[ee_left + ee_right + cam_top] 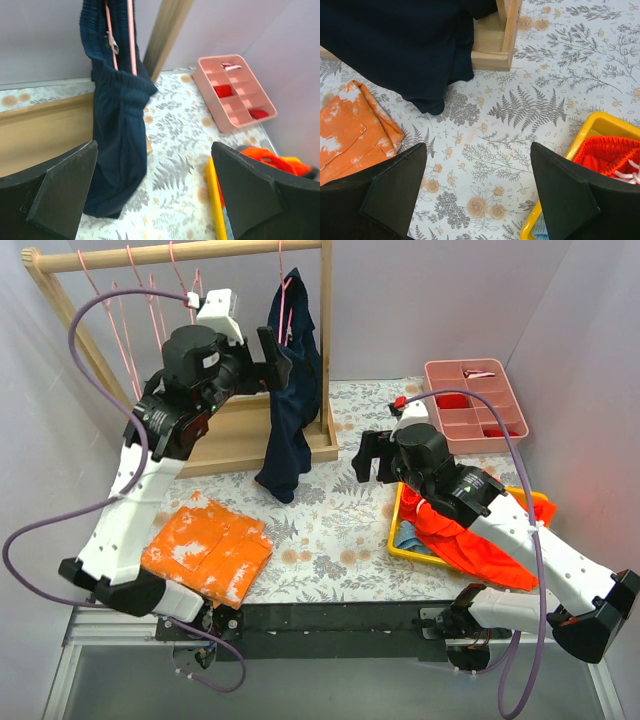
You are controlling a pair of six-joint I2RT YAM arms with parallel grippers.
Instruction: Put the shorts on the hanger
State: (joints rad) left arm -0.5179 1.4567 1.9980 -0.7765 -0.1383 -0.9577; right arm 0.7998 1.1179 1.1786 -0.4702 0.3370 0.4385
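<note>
The navy shorts (292, 390) hang from a pink hanger (283, 288) on the wooden rack's rail, and their lower end rests on the table. In the left wrist view the shorts (117, 135) hang over the pink hanger wires (131, 35). My left gripper (272, 358) is open and empty, just left of the shorts and apart from them; it also shows in the left wrist view (154, 165). My right gripper (365, 455) is open and empty above the floral cloth, right of the shorts' lower end (395, 45); it also shows in the right wrist view (477, 170).
The wooden rack (325, 350) carries three more pink hangers (130, 310) on its left half. An orange cloth with white blotches (208, 545) lies front left. A yellow bin (400, 540) holds orange-red clothes (470, 545). A pink compartment tray (475, 405) stands back right.
</note>
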